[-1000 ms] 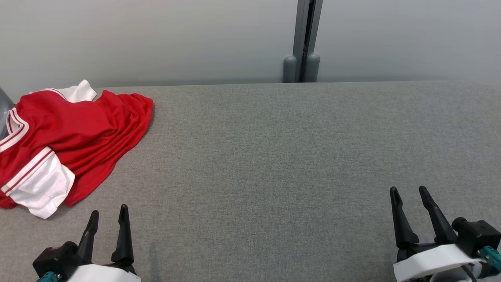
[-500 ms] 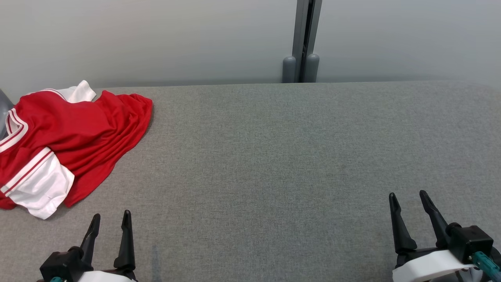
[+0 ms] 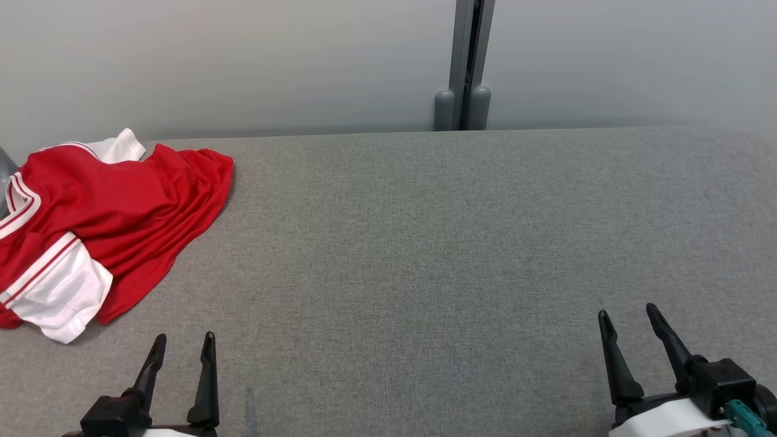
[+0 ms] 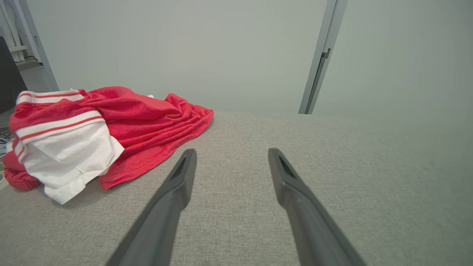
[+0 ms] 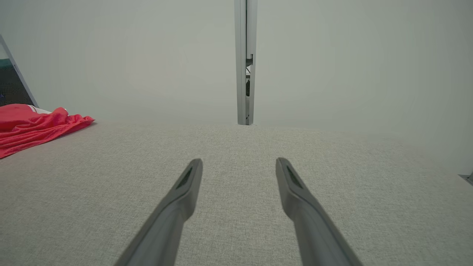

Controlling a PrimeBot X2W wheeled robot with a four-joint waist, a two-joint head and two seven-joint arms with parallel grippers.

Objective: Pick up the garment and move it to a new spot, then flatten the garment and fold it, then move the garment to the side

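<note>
Both pincers have stayed open: left pincer (image 3: 185, 335) and right pincer (image 3: 626, 310) gape empty above the table (image 3: 425, 243), the garment (image 3: 121, 206) crumpled at its far left.

left pincer (image 4: 231, 153) with its two dark fingers (image 4: 173, 192) spread apart and empty, grey fabric table (image 4: 332, 177) beneath, crumpled red and white garment (image 4: 107, 125) lying at upper left, grey post (image 4: 319, 62) against pale wall
</note>
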